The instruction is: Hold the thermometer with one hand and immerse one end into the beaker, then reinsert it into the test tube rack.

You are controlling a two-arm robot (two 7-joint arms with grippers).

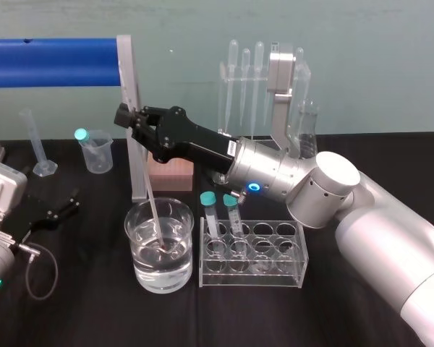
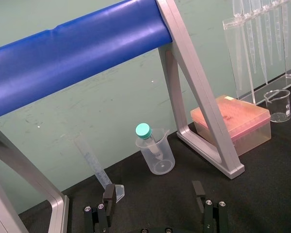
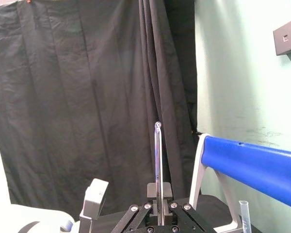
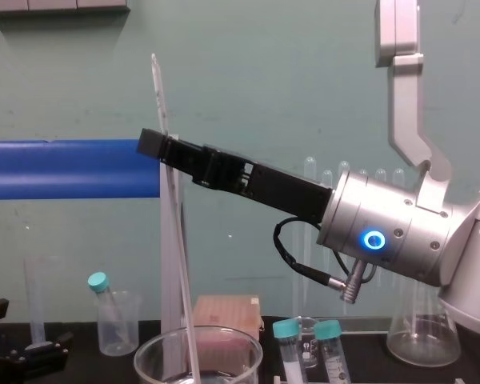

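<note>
A: Largest first: is the right gripper (image 1: pixel 128 116), long and black on its silver wrist, clenched on the thermometer (image 1: pixel 150 196)?
B: Yes; the thin glass rod runs near upright through the jaws, slightly tilted; its top stands above the claw, and its lower end dips below it inside the beaker (image 1: pixel 140 269) — wide, round, clear glass
A: And the test tube rack (image 1: pixel 298 254)?
B: Clear plastic with round holes, two teal-capped tubes (image 1: pixel 211 213) standing in it; it lies below the claw, back toward its wrist, just beside the beaker; I judge the rod must rise along its own axis before crossing over
A: The left gripper (image 2: pixel 153 193)?
B: Fingers spread, parked low, well apart from the claw — the right is far nearer
</note>
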